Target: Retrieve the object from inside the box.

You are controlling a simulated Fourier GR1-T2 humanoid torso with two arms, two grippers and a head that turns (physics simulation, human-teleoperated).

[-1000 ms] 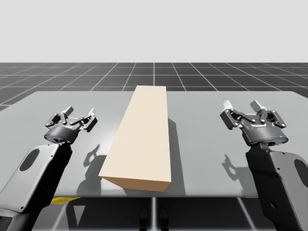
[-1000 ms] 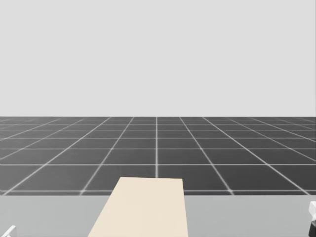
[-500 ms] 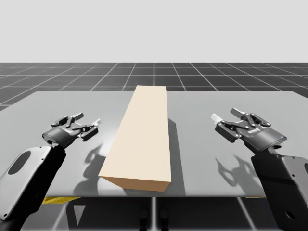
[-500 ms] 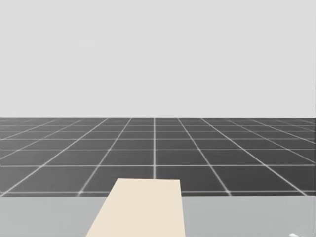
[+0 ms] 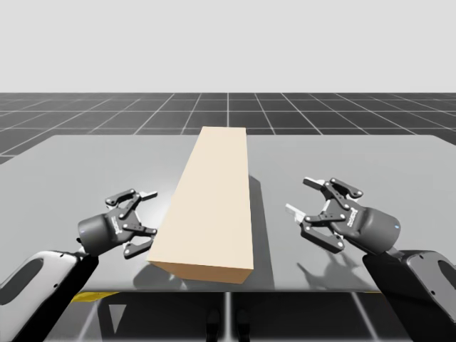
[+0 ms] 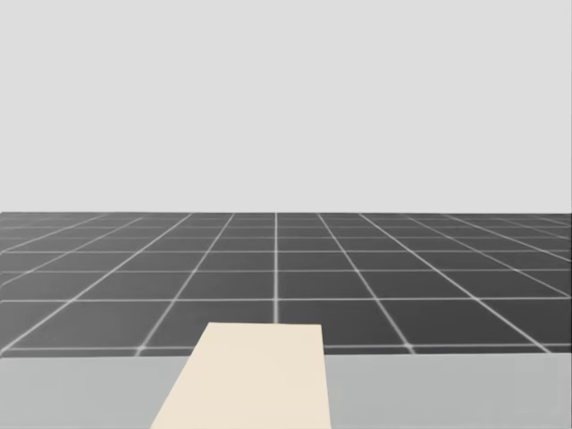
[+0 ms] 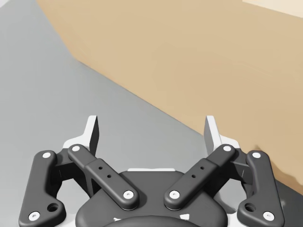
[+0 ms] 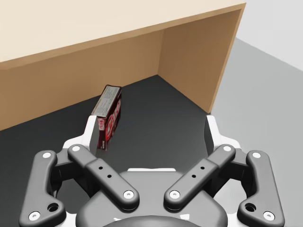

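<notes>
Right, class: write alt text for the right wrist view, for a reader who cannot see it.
A small dark red rectangular carton stands upright inside a large tan cardboard box, seen through its open side. My right gripper, open, points into the opening, with the carton just ahead of one finger.

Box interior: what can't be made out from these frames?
High view: the tan box's top covers its inside.
Left wrist view: its closed side wall, ahead of the left gripper, blocks the inside.
Right wrist view: a finger of the right gripper hides the dark red box's lower corner.
Head view: the bottom edge cuts off the tan box's near end.
</notes>
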